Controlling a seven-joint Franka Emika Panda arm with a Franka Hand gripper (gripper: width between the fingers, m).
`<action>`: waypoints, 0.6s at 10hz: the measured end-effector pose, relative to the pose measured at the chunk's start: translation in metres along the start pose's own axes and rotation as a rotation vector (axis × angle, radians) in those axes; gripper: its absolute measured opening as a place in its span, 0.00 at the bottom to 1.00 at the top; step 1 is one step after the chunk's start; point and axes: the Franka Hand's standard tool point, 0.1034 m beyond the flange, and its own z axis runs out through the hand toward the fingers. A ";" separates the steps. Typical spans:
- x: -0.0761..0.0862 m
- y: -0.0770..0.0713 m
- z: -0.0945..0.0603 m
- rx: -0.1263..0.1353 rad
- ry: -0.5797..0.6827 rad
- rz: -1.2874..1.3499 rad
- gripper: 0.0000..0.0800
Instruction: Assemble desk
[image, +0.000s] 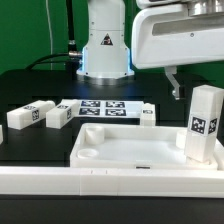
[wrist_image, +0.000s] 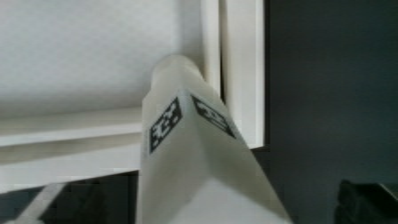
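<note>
Standing upright at the corner of the tabletop (image: 135, 150) on the exterior view's right, one white leg (image: 205, 122) shows a black-and-white tag on its front face; whether it is fully seated in the socket cannot be told. Tabletop lies flat on the black table (image: 25, 150), raised rim up, with a corner socket visible at the exterior view's left near end. Gripper (image: 178, 90) hangs above the tabletop, its open fingers on either side of the leg's top and not touching it. Wrist view: tagged leg (wrist_image: 192, 135) fills the centre, with the tabletop's floor (wrist_image: 89, 60) and rim behind it; the dark fingers (wrist_image: 45, 205) sit far apart at either side, clear of the leg, so the jaws read as spread wide and empty. Loose legs (image: 18, 118) lie in a group beyond the tabletop at the exterior view's left, beside the marker board (image: 105, 107). A long white rail (image: 110, 182) runs along the near edge.
</note>
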 end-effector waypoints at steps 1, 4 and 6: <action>0.001 0.001 0.000 -0.011 -0.007 -0.119 0.81; 0.000 0.003 0.002 -0.040 -0.015 -0.350 0.81; 0.000 0.006 0.002 -0.040 -0.018 -0.474 0.81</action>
